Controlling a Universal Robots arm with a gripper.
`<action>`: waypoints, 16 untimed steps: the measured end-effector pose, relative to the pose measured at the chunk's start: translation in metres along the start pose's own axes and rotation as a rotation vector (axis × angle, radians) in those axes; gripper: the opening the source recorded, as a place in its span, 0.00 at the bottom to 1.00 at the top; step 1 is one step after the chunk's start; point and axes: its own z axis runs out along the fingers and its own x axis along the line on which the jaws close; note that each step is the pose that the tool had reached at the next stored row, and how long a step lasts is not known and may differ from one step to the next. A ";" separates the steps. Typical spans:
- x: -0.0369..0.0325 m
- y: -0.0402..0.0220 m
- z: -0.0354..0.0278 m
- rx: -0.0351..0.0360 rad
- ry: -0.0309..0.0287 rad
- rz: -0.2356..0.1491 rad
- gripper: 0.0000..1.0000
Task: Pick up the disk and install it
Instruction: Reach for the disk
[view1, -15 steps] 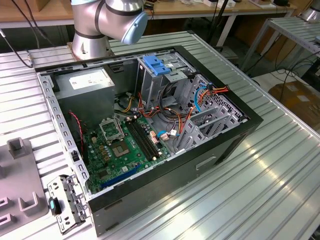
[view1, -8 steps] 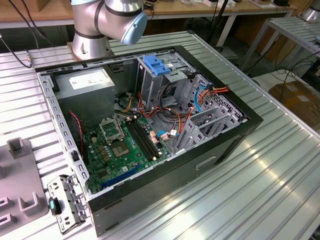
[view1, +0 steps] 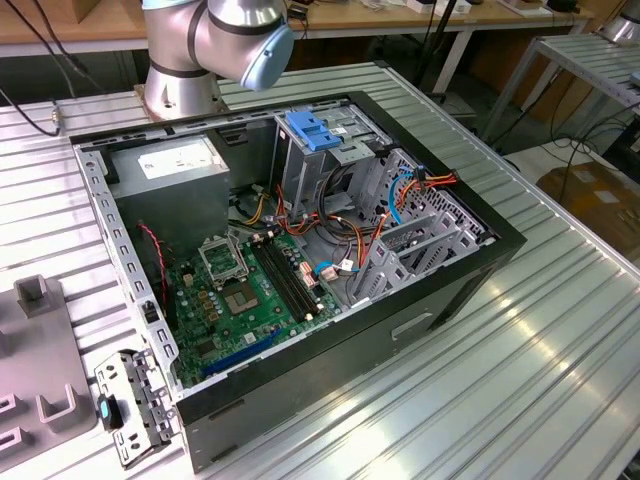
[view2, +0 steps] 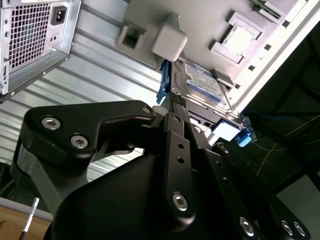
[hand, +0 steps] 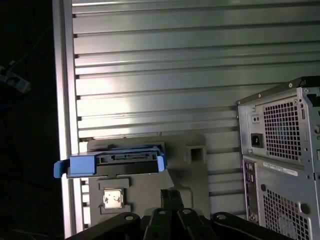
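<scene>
Here the gripper (view2: 172, 109) points toward the disk (view2: 202, 82).

**Exterior view.** A raised camera looks obliquely down, at middle distance, across the ribbed aluminium bench (view1: 560, 380) onto the open black-and-grey metal computer case (view1: 330, 370). The flat grey fixture plate (view1: 30, 370) lies at the exterior view's left.

**Wrist views.** Both wrist views look past the black metal gripper (view2: 172, 112) (hand: 170, 196) toward that plate, beside a bench edge. The second wrist view sits close and tilted, with the silver-grey rectangular disk (view2: 202, 82) in its blue carrier just ahead. The first wrist view stands farther back, square to the bench.

**Shared field.** Both wrist views share disk, plate and the case's perforated rear; all three views share plate, case and bench.
</scene>
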 end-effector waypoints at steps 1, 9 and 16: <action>0.0014 -0.0001 0.0000 0.0000 -0.0001 0.000 0.11; 0.0178 -0.0013 -0.0003 0.0000 -0.0001 0.000 0.11; 0.0299 -0.0023 -0.0006 0.0000 0.0000 0.000 0.11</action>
